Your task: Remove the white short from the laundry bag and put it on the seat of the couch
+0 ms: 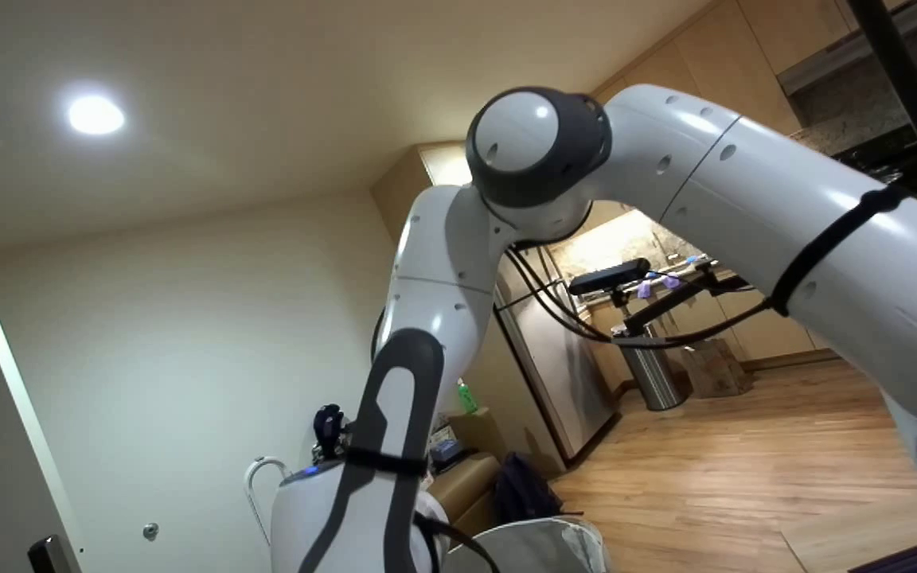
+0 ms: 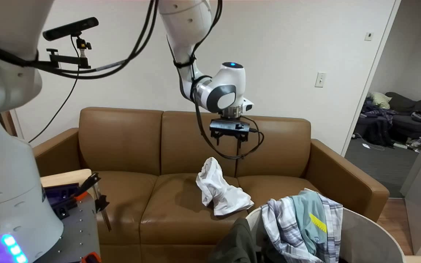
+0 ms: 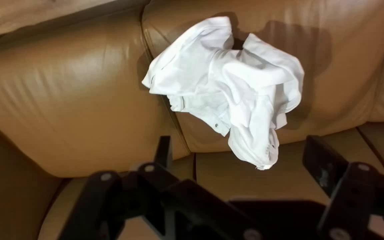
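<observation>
White shorts [image 2: 223, 193] lie crumpled on the couch [image 2: 174, 215]! Above it hangs the gripper [image 3: 238, 146], jaws wide; before the couch stands the laundry bag [image 2: 367, 237].

In the wrist view, upper centre, I observe the white short [image 3: 238, 86] as matt, creased cloth; at left, the couch [image 3: 72, 110] as smooth, leather-like, softly glossy. In an exterior view, upper right, the arm shell [image 1: 785, 199] is smooth, glossy; lower right, the floor [image 1: 713, 454] looks like shiny wood.

No readable text, label, brand, number or sign on anything in any of the three views.
</observation>
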Available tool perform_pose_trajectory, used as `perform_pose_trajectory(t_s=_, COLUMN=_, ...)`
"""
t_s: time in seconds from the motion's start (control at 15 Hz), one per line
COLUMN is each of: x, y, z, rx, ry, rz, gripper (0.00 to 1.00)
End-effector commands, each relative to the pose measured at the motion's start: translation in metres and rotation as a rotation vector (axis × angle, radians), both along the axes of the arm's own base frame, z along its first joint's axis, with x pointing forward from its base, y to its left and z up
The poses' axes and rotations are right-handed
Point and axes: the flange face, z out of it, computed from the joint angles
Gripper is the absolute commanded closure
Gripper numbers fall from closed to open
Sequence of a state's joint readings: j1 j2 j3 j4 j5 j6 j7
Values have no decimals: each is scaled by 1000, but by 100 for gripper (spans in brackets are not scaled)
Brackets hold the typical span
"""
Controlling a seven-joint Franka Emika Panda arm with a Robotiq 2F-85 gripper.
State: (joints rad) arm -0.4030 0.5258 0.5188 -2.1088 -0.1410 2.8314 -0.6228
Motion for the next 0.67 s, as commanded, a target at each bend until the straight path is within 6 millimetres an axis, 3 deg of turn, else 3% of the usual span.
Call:
perform_pose_trajectory(t_s=0.0, x=-22, y=-35, z=31, rx=83, ry=141, rz=-132, gripper=0)
perform_pose_trajectory(t_s=0.07, x=-23, y=-43, z=36, rx=105, ry=119, rz=-147, gripper=0)
perform_pose_trajectory(t_s=0.13, x=-9, y=-30, z=28, rx=77, ry=105, rz=-123, gripper=0)
perform_pose_trajectory(t_s=0.33, x=-8, y=-35, z=30, rx=67, ry=103, rz=-132, gripper=0)
perform_pose_trajectory(t_s=0.4, x=-5, y=-36, z=30, rx=36, ry=161, rz=-223, gripper=0)
perform_pose_trajectory(t_s=0.6, x=-23, y=-55, z=43, rx=11, ry=190, rz=-401, gripper=0)
